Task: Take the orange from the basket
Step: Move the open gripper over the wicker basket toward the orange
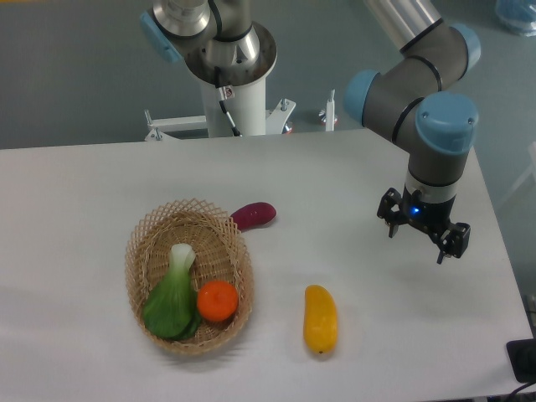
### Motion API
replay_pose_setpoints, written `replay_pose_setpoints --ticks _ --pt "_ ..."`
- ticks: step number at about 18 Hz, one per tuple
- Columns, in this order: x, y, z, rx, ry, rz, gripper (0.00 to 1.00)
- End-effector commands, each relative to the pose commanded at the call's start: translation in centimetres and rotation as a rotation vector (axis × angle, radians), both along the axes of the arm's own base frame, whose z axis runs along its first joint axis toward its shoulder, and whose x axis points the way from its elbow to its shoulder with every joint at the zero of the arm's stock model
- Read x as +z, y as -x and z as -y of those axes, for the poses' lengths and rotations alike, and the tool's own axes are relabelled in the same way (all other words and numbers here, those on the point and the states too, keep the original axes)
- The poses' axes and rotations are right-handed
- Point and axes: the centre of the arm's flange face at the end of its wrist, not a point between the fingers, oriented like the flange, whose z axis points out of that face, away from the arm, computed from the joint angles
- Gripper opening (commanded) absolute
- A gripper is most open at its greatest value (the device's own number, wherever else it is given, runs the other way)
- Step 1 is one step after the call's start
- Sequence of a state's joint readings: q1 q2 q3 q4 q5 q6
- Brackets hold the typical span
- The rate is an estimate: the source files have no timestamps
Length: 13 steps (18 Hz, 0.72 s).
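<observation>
The orange (219,301) is sitting in the basket (138,251); the gripper (423,233) is hanging released near the right edge, needing to come down vertically beside the greens (173,301).

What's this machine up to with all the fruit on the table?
A robot arm is at a white table, and its gripper hangs open and empty over the right side, touching nothing. Well to its left sits a wicker basket holding an orange beside a leafy green vegetable. A yellow fruit lies on the table right of the basket, and a dark red one just behind it. The orange has not been picked up yet.
</observation>
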<state>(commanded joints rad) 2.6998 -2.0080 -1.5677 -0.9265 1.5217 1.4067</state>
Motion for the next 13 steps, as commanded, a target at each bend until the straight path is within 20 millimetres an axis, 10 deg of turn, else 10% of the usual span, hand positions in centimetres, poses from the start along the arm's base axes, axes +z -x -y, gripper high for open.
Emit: replay_pose_setpoints --ticks 13 --pt "0.0 -2.8 -3.1 0.112 -0.034 0.022 1.00"
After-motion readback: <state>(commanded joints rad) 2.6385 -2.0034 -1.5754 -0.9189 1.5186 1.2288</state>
